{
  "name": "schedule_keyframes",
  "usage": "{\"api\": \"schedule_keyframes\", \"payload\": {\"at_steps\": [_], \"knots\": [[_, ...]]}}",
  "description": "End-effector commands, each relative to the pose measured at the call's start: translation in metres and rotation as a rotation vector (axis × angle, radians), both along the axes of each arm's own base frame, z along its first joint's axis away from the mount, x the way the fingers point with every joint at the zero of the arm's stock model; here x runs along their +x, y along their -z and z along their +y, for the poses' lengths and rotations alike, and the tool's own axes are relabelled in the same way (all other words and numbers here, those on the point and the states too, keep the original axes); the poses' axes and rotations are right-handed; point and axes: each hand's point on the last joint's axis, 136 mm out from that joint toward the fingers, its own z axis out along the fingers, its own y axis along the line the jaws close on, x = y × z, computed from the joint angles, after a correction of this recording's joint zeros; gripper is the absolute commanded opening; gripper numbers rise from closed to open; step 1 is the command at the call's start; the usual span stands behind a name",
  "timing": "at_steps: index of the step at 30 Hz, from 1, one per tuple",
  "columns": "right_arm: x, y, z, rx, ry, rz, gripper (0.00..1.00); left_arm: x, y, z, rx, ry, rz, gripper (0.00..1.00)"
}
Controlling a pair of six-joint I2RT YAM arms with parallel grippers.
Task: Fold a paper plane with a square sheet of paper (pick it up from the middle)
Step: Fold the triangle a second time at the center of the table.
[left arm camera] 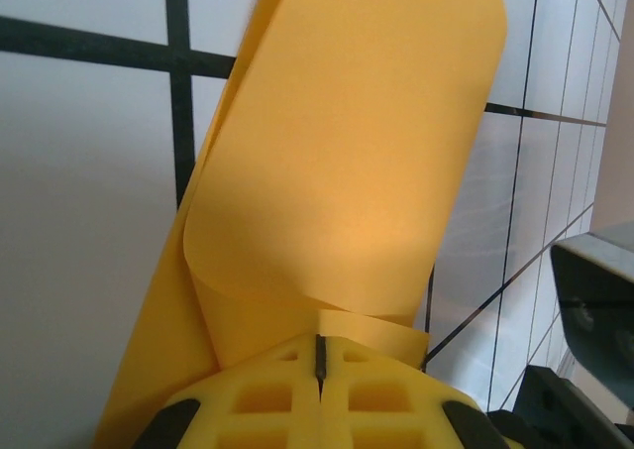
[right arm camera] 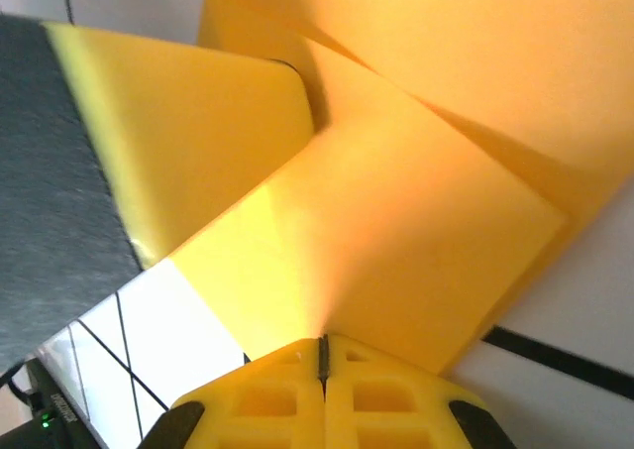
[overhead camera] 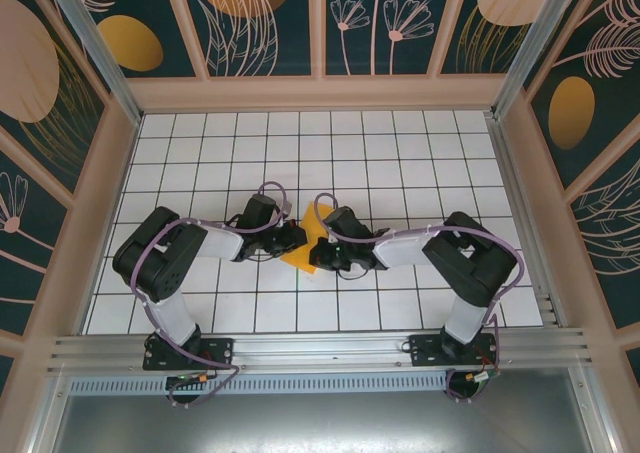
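Folding looks part-done: left end effector [left arm camera: 319, 345] and right end effector [right arm camera: 322, 345] each sit clenched on the thin orange-yellow square sheet of paper [overhead camera: 306, 252], curled and creased mid-way across the white gridded bench [overhead camera: 400, 153], so next probably needs a flattening press.

Setting: robot laboratory test cell. Evidence: white grid-lined tabletop [overhead camera: 400, 143]; aluminium mounting rail [overhead camera: 320, 348] bearing left arm [overhead camera: 165, 263] and right arm [overhead camera: 470, 263]; enclosing wall panels [overhead camera: 270, 23] with printed botanical motifs.

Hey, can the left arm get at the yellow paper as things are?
Probably yes: the left gripper looks shut on an edge of the square sheet of paper, with the right gripper pinching it too.
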Motion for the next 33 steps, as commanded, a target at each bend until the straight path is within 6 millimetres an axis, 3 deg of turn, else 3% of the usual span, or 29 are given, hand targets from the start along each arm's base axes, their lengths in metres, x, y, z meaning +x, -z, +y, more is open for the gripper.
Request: {"api": "schedule_keyframes", "payload": {"at_steps": [1, 6, 11, 18, 22, 28, 33], "knots": [[-0.017, 0.027, -0.016, -0.061, 0.000, 0.069, 0.03, -0.009, 0.018, 0.009, 0.048, -0.001, 0.039, 0.00], [-0.022, 0.032, -0.027, -0.103, 0.009, 0.076, 0.03, -0.006, 0.014, 0.007, 0.046, 0.007, 0.029, 0.00], [-0.017, 0.027, -0.022, -0.095, 0.000, 0.061, 0.03, -0.004, 0.012, 0.005, 0.042, 0.010, 0.023, 0.00], [0.003, -0.027, 0.007, 0.044, -0.022, -0.049, 0.04, -0.005, 0.015, 0.007, 0.050, 0.007, 0.031, 0.00], [0.007, -0.042, 0.023, 0.126, -0.042, -0.060, 0.05, -0.005, 0.015, 0.007, 0.049, 0.006, 0.029, 0.00], [0.001, -0.019, 0.025, 0.109, -0.036, 0.011, 0.05, -0.005, 0.013, 0.007, 0.045, 0.007, 0.028, 0.00], [-0.011, 0.011, 0.005, 0.008, -0.031, 0.069, 0.05, -0.004, 0.011, 0.006, 0.042, 0.009, 0.022, 0.00]]}}
